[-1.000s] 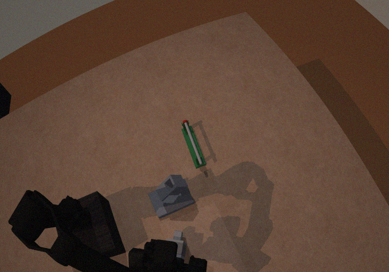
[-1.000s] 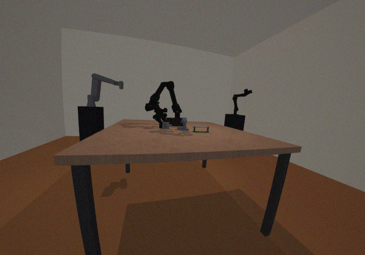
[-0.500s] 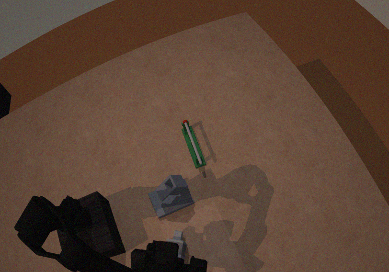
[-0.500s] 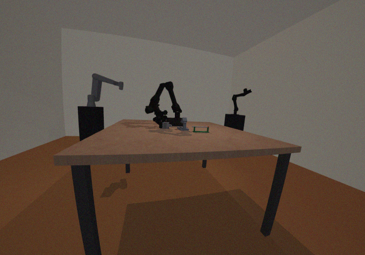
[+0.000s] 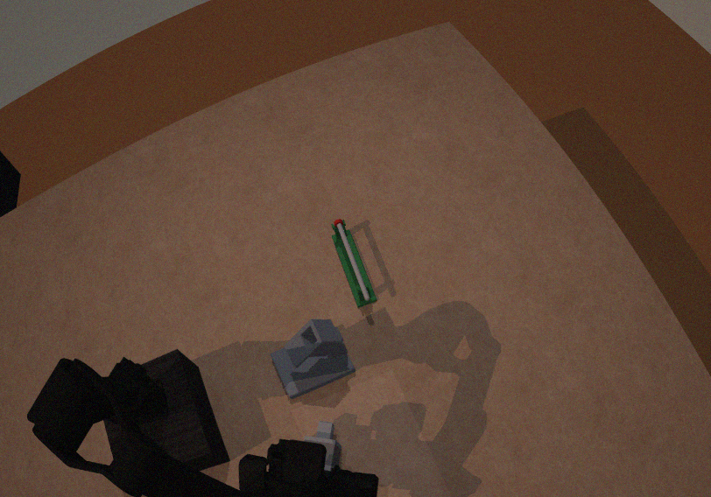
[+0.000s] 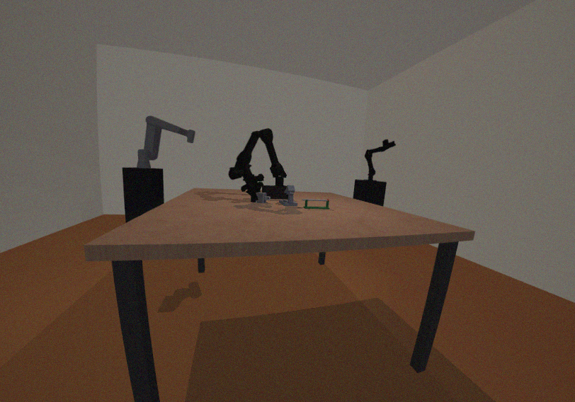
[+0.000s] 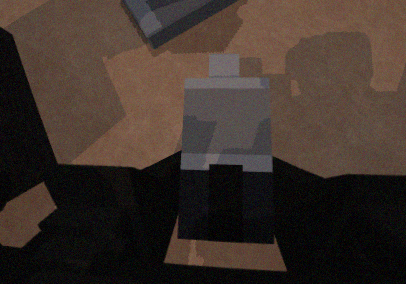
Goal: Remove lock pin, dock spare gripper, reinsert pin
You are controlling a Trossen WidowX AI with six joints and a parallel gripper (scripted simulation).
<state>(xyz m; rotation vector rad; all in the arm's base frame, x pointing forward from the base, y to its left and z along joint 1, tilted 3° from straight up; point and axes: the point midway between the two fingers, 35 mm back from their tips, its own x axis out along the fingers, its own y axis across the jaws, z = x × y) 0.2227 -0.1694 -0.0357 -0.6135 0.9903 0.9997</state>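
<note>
Apart from the mount's edge [image 5: 322,384] [image 6: 290,204] [image 7: 191,29], jaws clasp the spare gripper [image 5: 330,448] [image 6: 261,197] [image 7: 221,153].

I can read no text, label, brand, number or sign on anything in my three views.
</note>
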